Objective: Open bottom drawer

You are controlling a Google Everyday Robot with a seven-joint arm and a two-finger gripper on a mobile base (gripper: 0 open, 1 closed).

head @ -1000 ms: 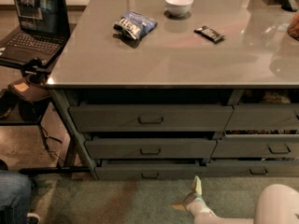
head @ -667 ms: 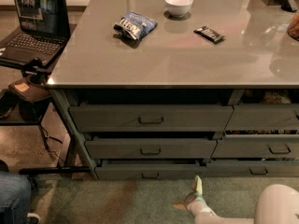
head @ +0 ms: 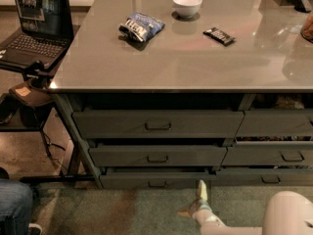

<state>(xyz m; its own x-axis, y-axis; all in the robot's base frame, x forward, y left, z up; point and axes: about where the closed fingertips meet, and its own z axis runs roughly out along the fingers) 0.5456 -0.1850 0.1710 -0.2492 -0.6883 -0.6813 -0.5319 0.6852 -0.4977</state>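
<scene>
Camera view. We look down over a grey bench (head: 195,67) and onto two stacks of dark grey drawers beneath it. On the bench top lie a white bowl (head: 187,5), a blue snack bag (head: 142,26) and a dark wrapped bar (head: 219,35), all well apart. An open laptop (head: 36,26) stands on a side stand at the left.

In the left stack we count three wide drawers. The bottom drawer (head: 122,181), the thinnest-fronted one, sits lowest, just above the carpet (head: 117,214), with its small centre handle (head: 157,184). A dark gap shows along its top edge, under the middle drawer (head: 112,156).

The hand (head: 193,202) hangs low in front of the bottom drawer, to the right of the handle and not on it. Its two fingers (head: 202,190) stand spread apart and grip nothing; one points up towards the drawer front, the other out to the left. The white arm (head: 288,214) enters from the lower right corner.

Against the earlier frames we find only a small change: the hand has moved slightly left and towards the drawers, but keeps the same spread, the drawer fronts stand as they did, and the things on the bench have not moved.
</scene>
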